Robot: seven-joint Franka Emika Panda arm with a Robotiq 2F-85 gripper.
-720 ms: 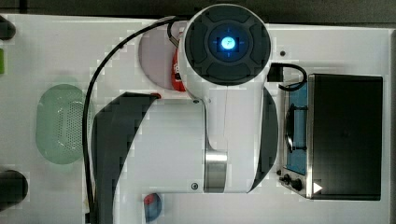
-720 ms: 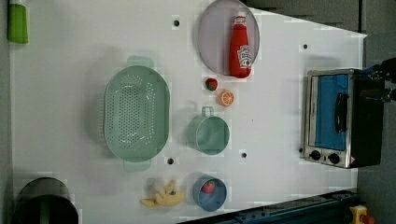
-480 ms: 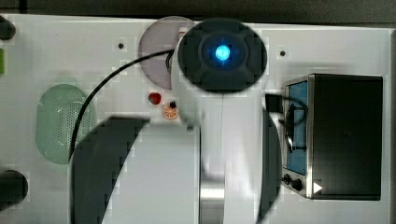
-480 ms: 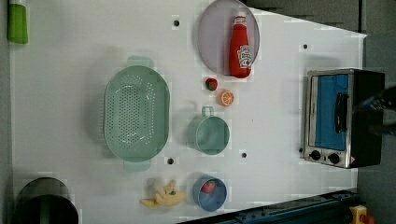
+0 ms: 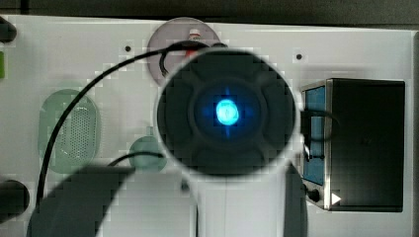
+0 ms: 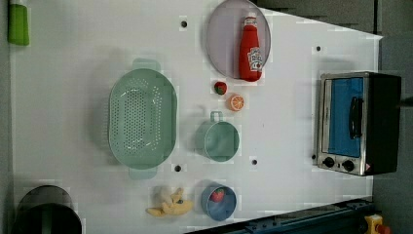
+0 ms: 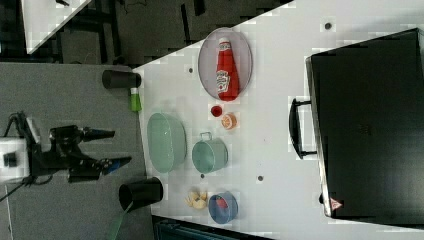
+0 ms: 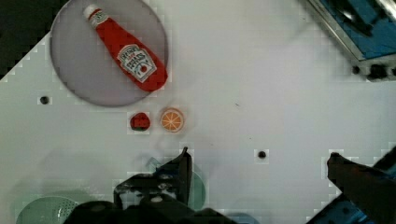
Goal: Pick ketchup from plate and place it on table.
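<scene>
The ketchup (image 6: 251, 51) is a red bottle with a white cap, lying flat on the lilac-grey plate (image 6: 221, 44) at the far edge of the white table (image 6: 292, 112). In the wrist view the ketchup (image 8: 128, 58) lies slantwise on the plate (image 8: 84, 74), well away from my gripper (image 8: 261, 163). The gripper is open, its dark fingertips (image 8: 184, 163) wide apart over bare table, holding nothing. In the top view the arm's round body hides the lower right part of the plate (image 5: 168, 34), and just the ketchup cap (image 5: 194, 34) peeks out. The right view shows the ketchup (image 7: 226, 67) on the plate (image 7: 207, 62).
A strawberry (image 6: 220, 87) and an orange slice (image 6: 236, 102) lie just beside the plate. Further along stand a green cup (image 6: 221, 141), a green basket (image 6: 142, 118), a blue dish (image 6: 218, 201) and a banana (image 6: 168, 204). A toaster oven (image 6: 358, 123) fills the left view's right side.
In the top view the arm's round body has grown larger and shifted toward the top view's bottom, covering more of the plate. The ketchup has not moved.
</scene>
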